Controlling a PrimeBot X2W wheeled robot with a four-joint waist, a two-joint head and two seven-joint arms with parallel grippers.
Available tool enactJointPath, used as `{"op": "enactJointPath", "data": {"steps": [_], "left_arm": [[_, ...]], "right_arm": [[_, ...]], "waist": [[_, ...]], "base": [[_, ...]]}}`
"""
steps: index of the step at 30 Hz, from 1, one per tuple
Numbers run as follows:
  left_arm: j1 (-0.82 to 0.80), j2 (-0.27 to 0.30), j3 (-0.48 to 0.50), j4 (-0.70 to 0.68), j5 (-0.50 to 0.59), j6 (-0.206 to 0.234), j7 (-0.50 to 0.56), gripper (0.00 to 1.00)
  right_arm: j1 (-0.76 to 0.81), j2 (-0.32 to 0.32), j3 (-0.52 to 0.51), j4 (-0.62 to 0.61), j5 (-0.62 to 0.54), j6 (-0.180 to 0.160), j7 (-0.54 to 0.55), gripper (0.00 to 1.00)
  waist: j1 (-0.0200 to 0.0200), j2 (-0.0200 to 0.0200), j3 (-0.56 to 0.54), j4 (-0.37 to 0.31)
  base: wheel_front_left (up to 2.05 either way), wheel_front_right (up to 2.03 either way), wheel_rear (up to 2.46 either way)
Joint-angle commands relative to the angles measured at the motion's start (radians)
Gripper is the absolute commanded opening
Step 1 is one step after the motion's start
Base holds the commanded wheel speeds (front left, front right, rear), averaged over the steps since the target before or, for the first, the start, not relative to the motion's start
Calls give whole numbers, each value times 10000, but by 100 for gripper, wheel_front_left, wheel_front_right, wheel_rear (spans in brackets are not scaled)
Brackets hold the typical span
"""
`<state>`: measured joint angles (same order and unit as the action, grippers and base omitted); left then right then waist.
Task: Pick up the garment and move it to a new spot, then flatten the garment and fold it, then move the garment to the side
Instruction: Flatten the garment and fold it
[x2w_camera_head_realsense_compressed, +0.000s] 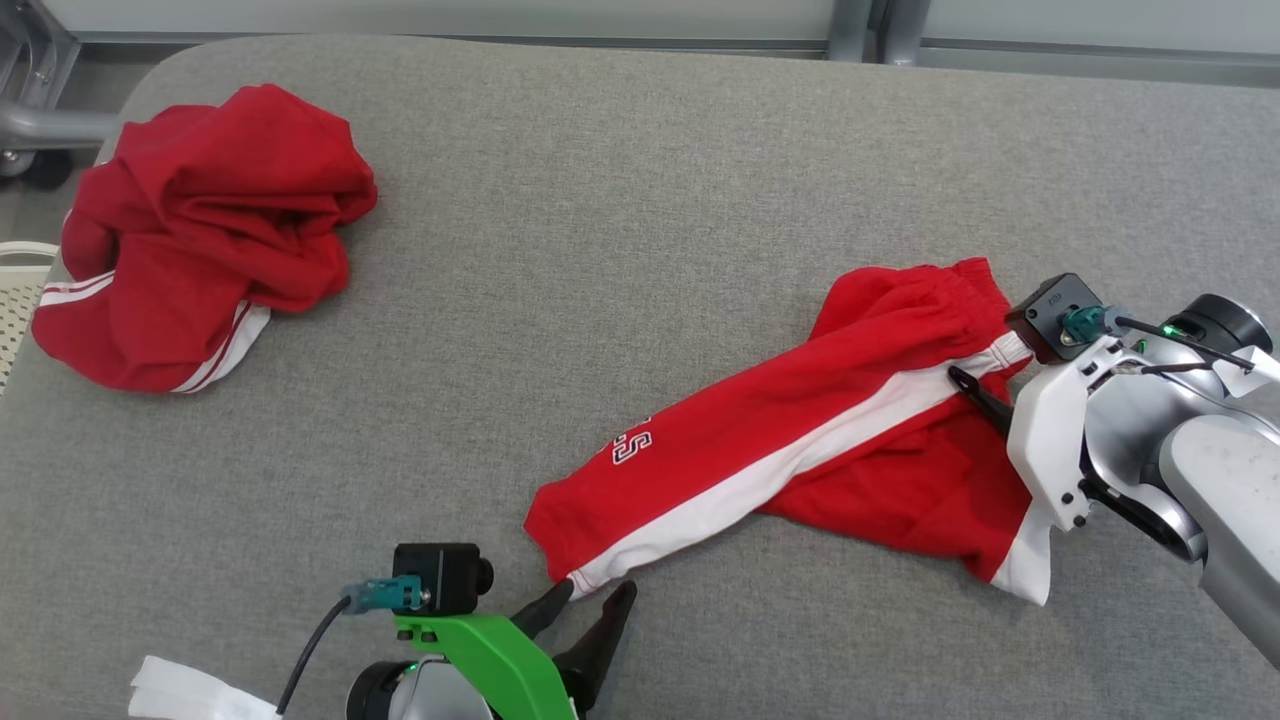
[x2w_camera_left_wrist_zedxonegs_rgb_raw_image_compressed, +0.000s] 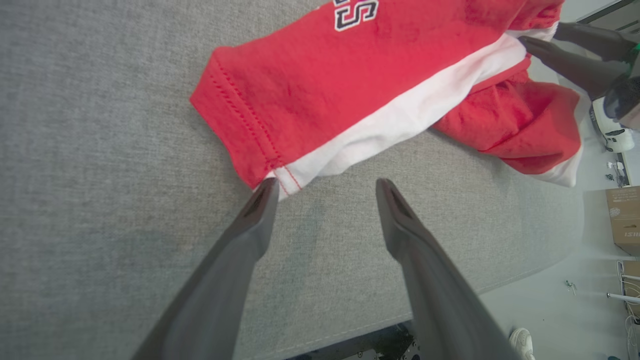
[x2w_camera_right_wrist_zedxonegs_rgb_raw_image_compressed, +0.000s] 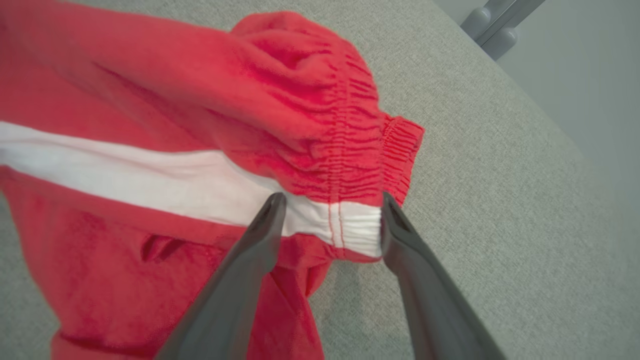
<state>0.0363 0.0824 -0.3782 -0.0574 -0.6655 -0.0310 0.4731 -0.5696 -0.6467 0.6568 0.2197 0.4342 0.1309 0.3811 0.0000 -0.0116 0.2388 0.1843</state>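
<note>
The right claw (x2w_camera_right_wrist_zedxonegs_rgb_raw_image_compressed: 332, 200), spread, straddles the garment (x2w_camera_right_wrist_zedxonegs_rgb_raw_image_compressed: 175, 100) at its waistband; left claw (x2w_camera_left_wrist_zedxonegs_rgb_raw_image_compressed: 326, 184), spread, touches its hem.

A wide stretch of bare grey desk (x2w_camera_head_realsense_compressed: 600, 220) lies open between the crumpled red heap (x2w_camera_head_realsense_compressed: 200, 230) at the far left and the striped garment (x2w_camera_head_realsense_compressed: 800, 440) at the right. The left tool (x2w_camera_head_realsense_compressed: 595, 590), jaws apart, stands at the garment's near hem; the right tool (x2w_camera_right_wrist_zedxonegs_rgb_raw_image_compressed: 332, 207) straddles its waistband, blocking that end.

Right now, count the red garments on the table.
2. A crumpled garment sits at the table's far left; a stretched-out garment lies near right. The crumpled one could hide more.
</note>
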Motion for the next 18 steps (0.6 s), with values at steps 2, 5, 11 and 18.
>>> {"op": "enactJointPath", "data": {"steps": [2, 5, 11, 18], "left_arm": [[-152, 45, 7, 91, 127, -49, -108, 100], [-227, 65, 54, 253, 202, -26, -259, 100], [-374, 3, -120, 830, 361, -21, -547, 100], [-642, -28, -117, 1509, 521, -26, -968, 37]], "right_arm": [[-116, -102, 54, -69, 103, -2, -53, 91], [-96, -123, 86, -154, 176, -2, -77, 86], [-69, -140, 197, -383, 247, -2, -71, 47], [-2, -129, 229, -433, 308, -2, -157, 0]], "waist": [[0, 116, 27, -51], [0, 116, 50, -113], [0, 116, 102, -333], [0, 116, 100, -489]], "base": [[0, 0, 0], [0, 0, 0], [0, 0, 0], [0, 0, 0]]}}
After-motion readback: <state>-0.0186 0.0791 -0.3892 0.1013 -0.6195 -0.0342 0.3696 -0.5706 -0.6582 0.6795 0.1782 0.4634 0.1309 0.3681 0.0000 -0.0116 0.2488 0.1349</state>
